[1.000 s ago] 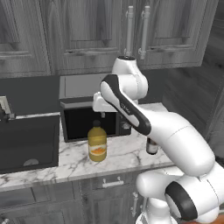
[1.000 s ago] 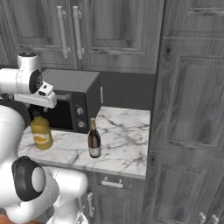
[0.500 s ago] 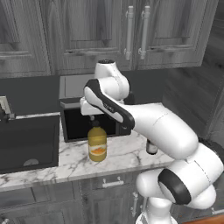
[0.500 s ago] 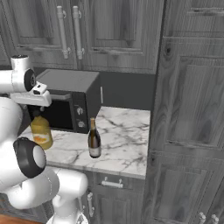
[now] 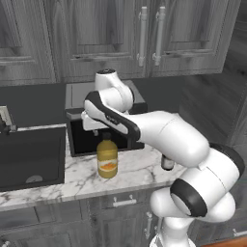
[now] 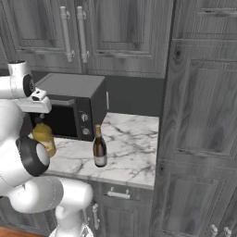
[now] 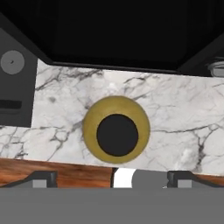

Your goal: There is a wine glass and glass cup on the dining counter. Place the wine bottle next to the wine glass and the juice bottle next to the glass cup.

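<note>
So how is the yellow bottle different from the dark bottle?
The juice bottle is squat and yellow-orange with a black cap; the wine bottle is slim and dark with a long neck. The juice bottle stands right under the hand; the wine bottle stands apart. Both stand upright on the marble worktop.

Showing glossy white shells all along the arm (image 5: 164,137), links looking fat and rounded. Carrying dark grey bands at the joints: a wide ring (image 5: 190,197) on the big lower joint, and a flat dark disc (image 6: 34,159) facing the right base camera. Wearing a small dark cap (image 5: 106,72) on the topmost joint. Ending in a white boxy block with the gripper (image 7: 113,178), fingertips (image 7: 43,177) looking small, dark grey and blocky. Continuing down into a white rounded pedestal (image 6: 69,203).
</note>
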Motion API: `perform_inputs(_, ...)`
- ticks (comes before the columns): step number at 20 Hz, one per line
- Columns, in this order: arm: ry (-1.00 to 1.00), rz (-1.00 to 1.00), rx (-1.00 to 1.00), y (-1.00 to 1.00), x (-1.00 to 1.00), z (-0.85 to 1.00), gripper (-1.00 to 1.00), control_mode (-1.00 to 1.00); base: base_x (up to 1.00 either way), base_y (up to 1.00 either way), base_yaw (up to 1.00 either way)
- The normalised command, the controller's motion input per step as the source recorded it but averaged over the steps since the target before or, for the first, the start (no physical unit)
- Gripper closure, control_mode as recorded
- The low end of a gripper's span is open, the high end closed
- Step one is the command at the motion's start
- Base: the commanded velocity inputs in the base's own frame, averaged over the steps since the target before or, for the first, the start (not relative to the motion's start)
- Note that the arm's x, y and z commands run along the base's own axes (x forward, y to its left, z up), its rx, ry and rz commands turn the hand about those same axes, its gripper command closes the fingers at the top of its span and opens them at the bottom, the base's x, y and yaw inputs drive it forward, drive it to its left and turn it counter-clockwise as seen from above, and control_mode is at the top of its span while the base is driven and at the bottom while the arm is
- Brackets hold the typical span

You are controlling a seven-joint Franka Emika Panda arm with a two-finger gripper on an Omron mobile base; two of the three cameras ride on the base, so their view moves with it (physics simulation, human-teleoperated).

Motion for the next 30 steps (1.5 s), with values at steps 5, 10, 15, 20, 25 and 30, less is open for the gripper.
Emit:
perform_inputs(5,-0.01,0.02,0.0,0.02,0.12,-0.22,-1.0,-1.0,0.0,0.0,0.0)
perform_inputs(10,-0.05,0.04,0.0,0.0,0.23,-0.2,-1.0,-1.0,0.0,0.0,0.0)
perform_inputs(15,-0.01,0.03,0.0,0.0,0.12,-0.11,-1.0,-1.0,0.0,0.0,0.0)
perform_inputs(20,0.0,0.01,0.0,0.03,-0.02,-0.04,-1.0,-1.0,0.0,0.0,0.0)
perform_inputs(25,0.0,0.0,0.0,0.05,-0.02,-0.05,-1.0,-1.0,0.0,0.0,0.0)
perform_inputs(30,0.0,0.0,0.0,0.0,0.0,-0.16,-1.0,-1.0,0.0,0.0,0.0)
